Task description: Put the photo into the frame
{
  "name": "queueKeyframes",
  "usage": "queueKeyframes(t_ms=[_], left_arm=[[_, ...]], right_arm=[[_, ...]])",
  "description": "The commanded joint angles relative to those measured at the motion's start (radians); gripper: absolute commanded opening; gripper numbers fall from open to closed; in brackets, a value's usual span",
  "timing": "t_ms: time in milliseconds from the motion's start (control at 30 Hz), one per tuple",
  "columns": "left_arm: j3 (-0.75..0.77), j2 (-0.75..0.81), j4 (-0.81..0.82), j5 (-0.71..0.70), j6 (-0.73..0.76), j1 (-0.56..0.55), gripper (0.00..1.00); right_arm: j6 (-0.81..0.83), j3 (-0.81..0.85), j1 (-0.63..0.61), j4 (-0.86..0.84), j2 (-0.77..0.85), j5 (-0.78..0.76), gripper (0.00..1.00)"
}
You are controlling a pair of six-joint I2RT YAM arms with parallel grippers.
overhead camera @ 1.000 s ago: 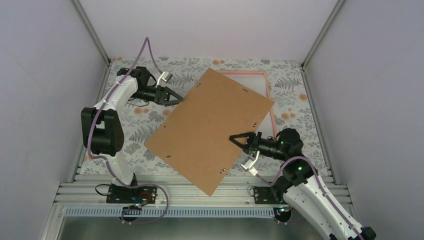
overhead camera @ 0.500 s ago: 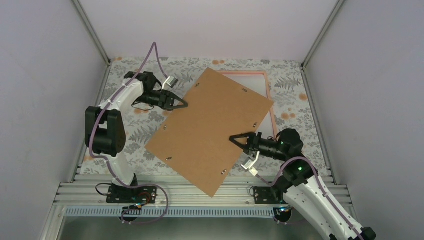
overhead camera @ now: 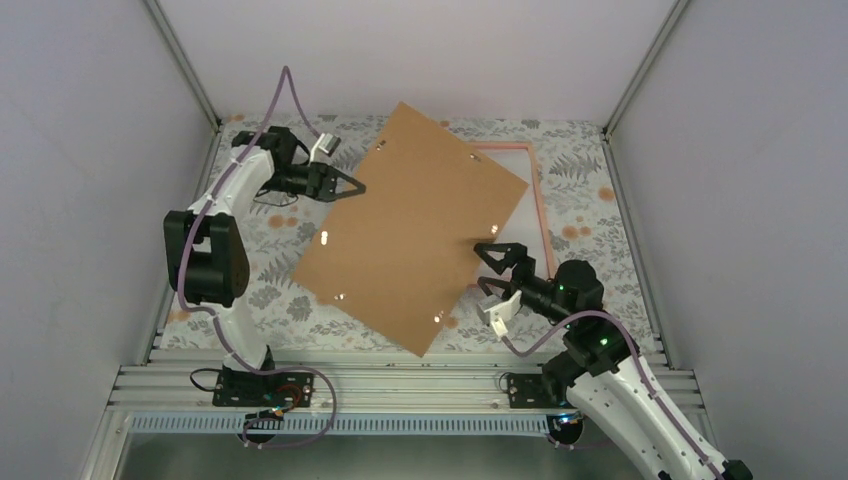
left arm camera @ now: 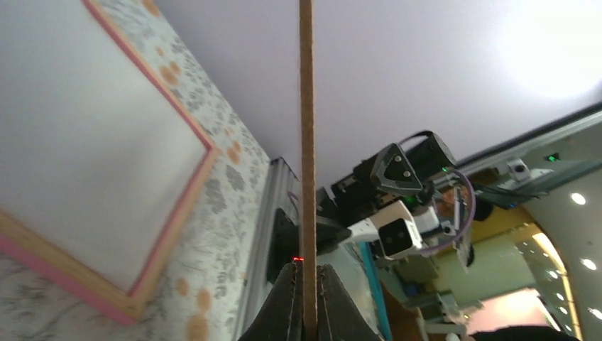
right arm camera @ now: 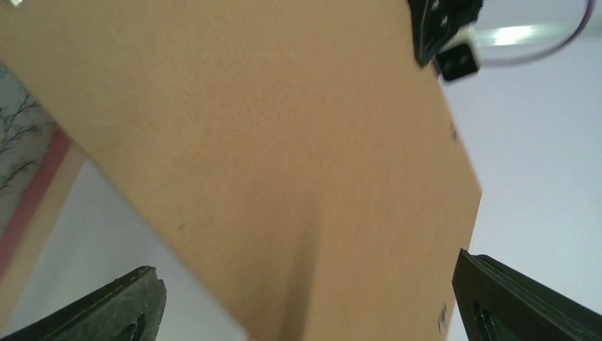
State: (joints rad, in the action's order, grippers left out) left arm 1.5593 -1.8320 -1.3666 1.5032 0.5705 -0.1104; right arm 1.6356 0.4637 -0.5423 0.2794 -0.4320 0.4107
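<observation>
The thin pink frame point(overhead camera: 541, 205) lies flat at the back right of the table, white inside, and is also in the left wrist view point(left arm camera: 186, 186). A brown backing board point(overhead camera: 415, 235) hangs tilted over it and hides most of it. My left gripper point(overhead camera: 352, 188) is shut on the board's left edge, which the left wrist view shows as a thin line between the jaws point(left arm camera: 307, 275). My right gripper point(overhead camera: 486, 265) stands open just off the board's right edge, with the board's upper face across its view. The photo is out of view.
A floral-patterned cloth point(overhead camera: 270, 270) covers the table. Grey walls close in the left, back and right, and an aluminium rail point(overhead camera: 400, 380) runs along the near edge by the arm bases.
The left gripper shut on the board's left edge, and the board swung toward the back. The right gripper opened and let go of the board's right edge.
</observation>
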Motion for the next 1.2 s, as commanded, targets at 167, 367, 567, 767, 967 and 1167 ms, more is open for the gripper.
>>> queueKeyframes(t_ms=[167, 367, 567, 767, 967, 1167], left_arm=[[-0.009, 0.037, 0.830, -0.112, -0.756, 0.079, 0.02], [-0.190, 0.144, 1.397, -0.232, -1.255, 0.126, 0.02], [-0.271, 0.153, 1.669, -0.307, -1.437, 0.126, 0.02], [-0.304, 0.160, 1.735, -0.358, -1.465, 0.121, 0.02], [-0.256, 0.167, 1.617, -0.371, -1.349, 0.124, 0.02], [-0.258, 0.182, 1.505, -0.358, -1.247, 0.156, 0.02]], right_arm=[[-0.382, 0.027, -0.003, 0.195, 0.046, -0.381, 1.00], [-0.735, 0.191, 0.007, 0.269, -0.184, -0.468, 1.00], [-0.995, 0.470, 0.167, 0.303, -0.523, -0.325, 1.00], [-1.141, 0.687, 0.504, 0.407, -0.851, -0.009, 1.00], [-1.367, 0.886, 0.750, 0.469, -1.207, 0.211, 0.81], [-1.500, 0.989, 0.812, 0.395, -1.434, 0.193, 0.69]])
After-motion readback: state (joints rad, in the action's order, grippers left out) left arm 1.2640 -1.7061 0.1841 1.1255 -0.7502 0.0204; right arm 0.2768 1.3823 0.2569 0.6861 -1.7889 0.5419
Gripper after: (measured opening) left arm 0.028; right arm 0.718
